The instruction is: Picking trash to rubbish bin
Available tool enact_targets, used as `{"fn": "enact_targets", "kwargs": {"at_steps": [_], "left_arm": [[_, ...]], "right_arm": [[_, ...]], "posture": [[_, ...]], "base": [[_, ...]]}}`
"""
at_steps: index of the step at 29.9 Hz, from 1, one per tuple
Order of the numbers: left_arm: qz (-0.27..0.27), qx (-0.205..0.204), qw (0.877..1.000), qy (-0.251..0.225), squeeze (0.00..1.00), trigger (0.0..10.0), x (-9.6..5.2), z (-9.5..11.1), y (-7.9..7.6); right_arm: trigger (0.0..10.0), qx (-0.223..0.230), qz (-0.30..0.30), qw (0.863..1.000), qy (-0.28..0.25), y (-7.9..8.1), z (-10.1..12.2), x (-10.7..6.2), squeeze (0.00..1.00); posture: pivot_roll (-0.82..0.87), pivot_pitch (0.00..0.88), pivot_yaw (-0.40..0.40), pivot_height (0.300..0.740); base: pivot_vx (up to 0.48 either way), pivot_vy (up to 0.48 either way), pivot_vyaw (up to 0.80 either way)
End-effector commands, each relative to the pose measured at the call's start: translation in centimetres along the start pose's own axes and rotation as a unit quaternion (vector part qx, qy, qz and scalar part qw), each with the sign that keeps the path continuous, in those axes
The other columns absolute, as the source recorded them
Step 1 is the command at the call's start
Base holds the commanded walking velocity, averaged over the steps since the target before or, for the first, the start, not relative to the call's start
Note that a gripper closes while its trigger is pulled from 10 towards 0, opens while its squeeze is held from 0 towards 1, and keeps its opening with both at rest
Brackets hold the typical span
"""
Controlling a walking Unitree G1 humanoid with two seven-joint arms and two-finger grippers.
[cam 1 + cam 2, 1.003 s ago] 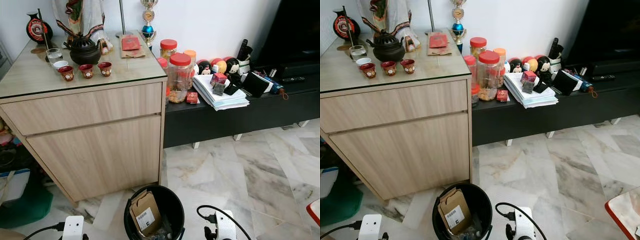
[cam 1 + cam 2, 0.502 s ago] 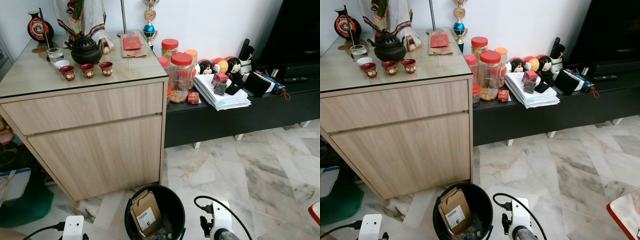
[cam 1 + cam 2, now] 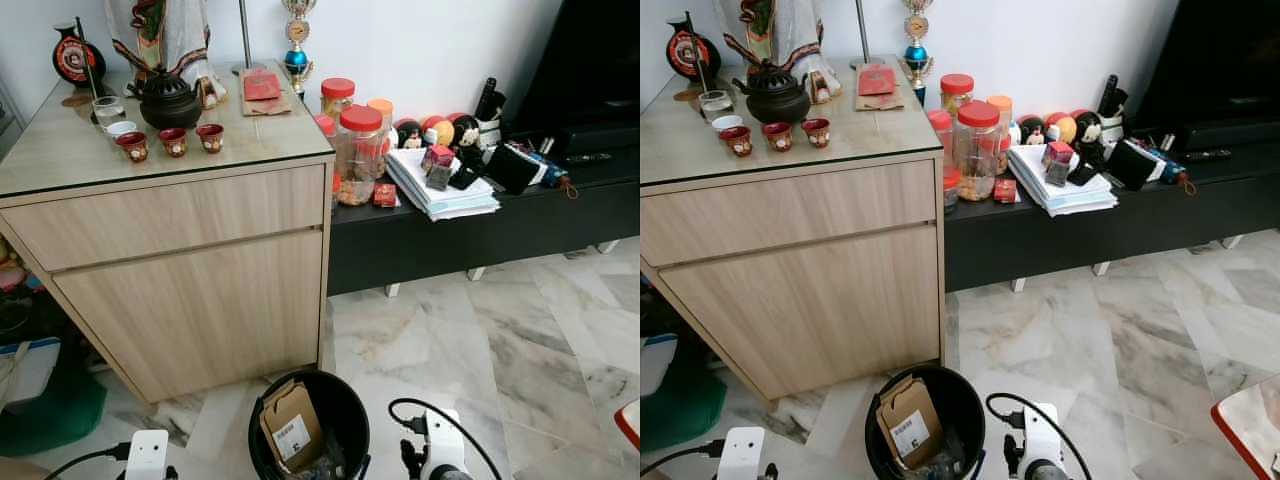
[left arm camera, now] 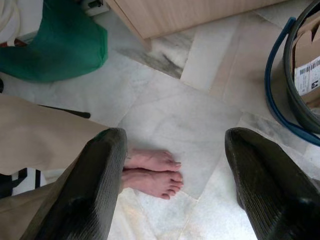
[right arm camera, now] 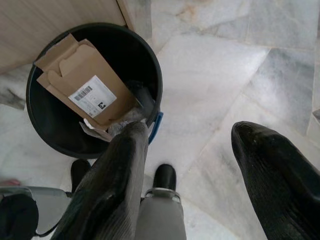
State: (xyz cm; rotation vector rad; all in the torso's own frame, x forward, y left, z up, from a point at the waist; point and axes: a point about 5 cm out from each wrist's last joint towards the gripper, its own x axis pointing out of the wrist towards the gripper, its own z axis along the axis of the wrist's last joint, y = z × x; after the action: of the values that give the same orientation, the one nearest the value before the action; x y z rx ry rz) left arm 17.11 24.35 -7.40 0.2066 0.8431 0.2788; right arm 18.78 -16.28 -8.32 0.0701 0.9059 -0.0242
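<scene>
With the left gripper (image 4: 172,175) and right gripper (image 5: 192,175) both spread and empty, the black bin (image 5: 55,135) just beside could be knocked over.

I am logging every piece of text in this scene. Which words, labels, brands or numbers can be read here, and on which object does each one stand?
No text can be read.
White label on cardboard box in black bin: barcode and small print, too blurred.
Red packet on cabinet: too small.
Red-lidded jars: nothing readable.
</scene>
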Motion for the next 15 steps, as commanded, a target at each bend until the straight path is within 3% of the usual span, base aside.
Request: {"fn": "enact_targets", "kwargs": {"at_steps": [1, 15], "left_arm": [[-0.001, 0.007, 1.000, 0.004, 0.00, 10.0, -0.03, -0.23, 0.17], [-0.002, 0.006, 1.000, 0.003, 0.00, 10.0, -0.01, -0.17, 0.23]], "right_arm": [[10.0, 0.003, 0.002, 1.000, 0.000, 0.03, -0.16, -0.04, 0.00], [10.0, -0.007, 0.012, 1.000, -0.004, 0.62, 0.29, 0.09, 0.00]], "posture": [[-0.01, 0.000, -0.017, 0.740], [0.00, 0.000, -0.021, 0.740]], "base": [[-0.270, 0.000, 0.00], [-0.311, 0.000, 0.00]]}}
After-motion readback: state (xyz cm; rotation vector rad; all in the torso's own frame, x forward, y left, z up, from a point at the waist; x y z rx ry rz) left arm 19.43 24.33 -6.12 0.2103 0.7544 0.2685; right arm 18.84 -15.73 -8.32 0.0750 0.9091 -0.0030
